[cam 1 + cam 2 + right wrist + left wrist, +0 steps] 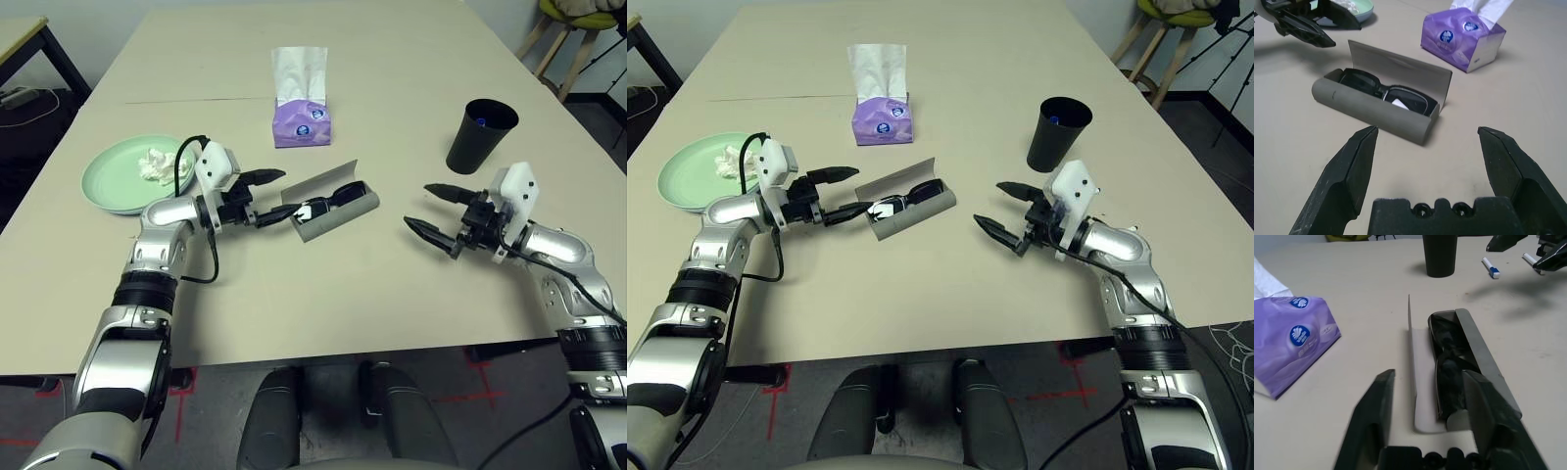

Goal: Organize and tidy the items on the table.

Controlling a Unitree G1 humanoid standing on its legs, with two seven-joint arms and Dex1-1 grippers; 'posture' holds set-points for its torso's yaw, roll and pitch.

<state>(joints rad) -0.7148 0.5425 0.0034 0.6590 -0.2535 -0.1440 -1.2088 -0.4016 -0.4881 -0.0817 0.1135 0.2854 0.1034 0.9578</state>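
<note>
While level, both arms inward-angled.

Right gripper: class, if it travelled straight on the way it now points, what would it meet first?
Most likely the open glasses case holding the sunglasses, which lies straight ahead of the open right gripper. Bare table lies between; depth is hard to judge.
</note>
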